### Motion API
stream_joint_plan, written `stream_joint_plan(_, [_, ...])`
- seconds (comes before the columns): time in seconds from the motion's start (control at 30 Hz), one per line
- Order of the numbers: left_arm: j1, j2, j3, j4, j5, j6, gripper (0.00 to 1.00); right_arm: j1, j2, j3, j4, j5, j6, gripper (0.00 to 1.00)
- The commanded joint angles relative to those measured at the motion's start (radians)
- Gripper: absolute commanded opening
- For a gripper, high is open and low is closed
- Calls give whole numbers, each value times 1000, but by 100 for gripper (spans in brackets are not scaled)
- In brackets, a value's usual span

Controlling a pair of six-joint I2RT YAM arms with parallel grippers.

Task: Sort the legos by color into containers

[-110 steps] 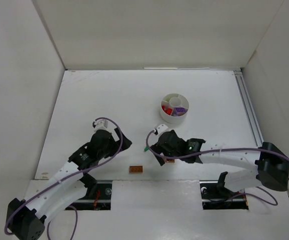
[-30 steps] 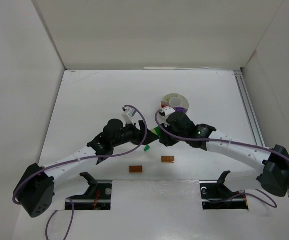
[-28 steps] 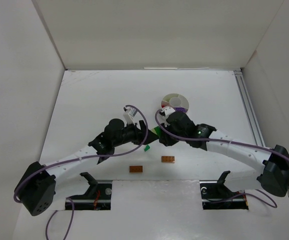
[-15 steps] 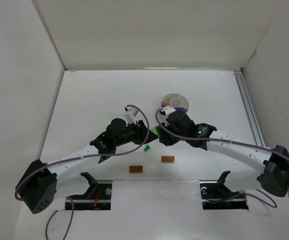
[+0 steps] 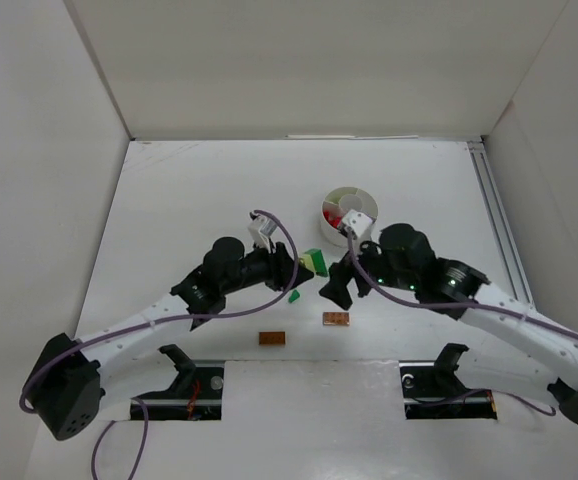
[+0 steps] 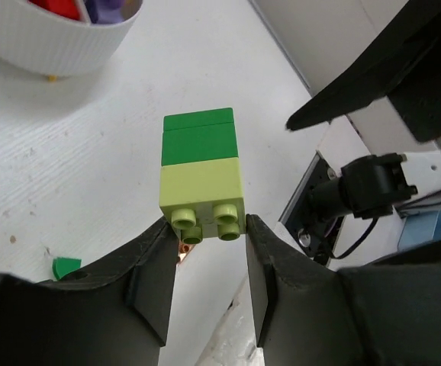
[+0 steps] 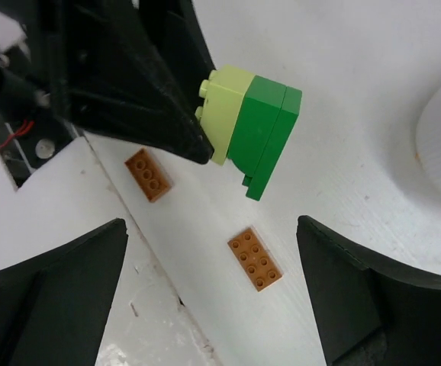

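Note:
My left gripper (image 5: 304, 266) (image 6: 205, 229) is shut on the yellow-green end of a small lego stack (image 5: 315, 262) (image 6: 201, 175). Its far end is dark green, and it hangs in the air above the table. In the right wrist view the stack (image 7: 252, 136) sticks out from the left fingers (image 7: 159, 114). My right gripper (image 5: 341, 280) (image 7: 211, 225) stands open just right of the stack, holding nothing. Two orange-brown legos (image 5: 335, 318) (image 5: 271, 338) lie flat near the front edge, one of them (image 7: 255, 259) below the open jaws. The white dish of containers (image 5: 327, 226) (image 6: 53, 46) holds red (image 6: 56, 6) and purple (image 6: 110, 8) legos.
A tiny green piece (image 5: 294, 296) (image 6: 65, 267) lies on the table under the left gripper. White walls enclose the table on three sides. A metal rail (image 5: 497, 220) runs along the right side. The two arms nearly meet at mid-table.
My right gripper has let go of the stack, opened wide and drawn back to the right. The left gripper closed on the yellow-green end and keeps the stack.

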State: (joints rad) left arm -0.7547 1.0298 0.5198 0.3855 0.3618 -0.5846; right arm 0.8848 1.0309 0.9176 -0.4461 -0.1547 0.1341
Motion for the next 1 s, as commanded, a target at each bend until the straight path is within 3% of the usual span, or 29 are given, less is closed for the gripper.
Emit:
stream_joint_plan(0.0, [31,-74,39,50,118,159,0,9,-155,-17,17,-55,-105,97])
stream_joint_plan(0.2, [45,-125,-32,190,476,322,0,-15,-380,-115,141,-210,-168,100])
stream_joint_plan(0.33, [45,-100,-14,190,702,456,0,-55,-352,-103,156,-331,-211,100])
stream_joint_plan(0.43, [45,-86,11,190,771,483,0,-75,-286,-62,156,-394,-252,100])
stream_joint_plan(0.73, [45,-88,20,190,806,516,0,-103,-210,-40,181,-522,-287,100])
stream_joint_plan(0.97, [45,-77,42,190,741,477,0,-103,-164,-40,234,-583,-263,100])
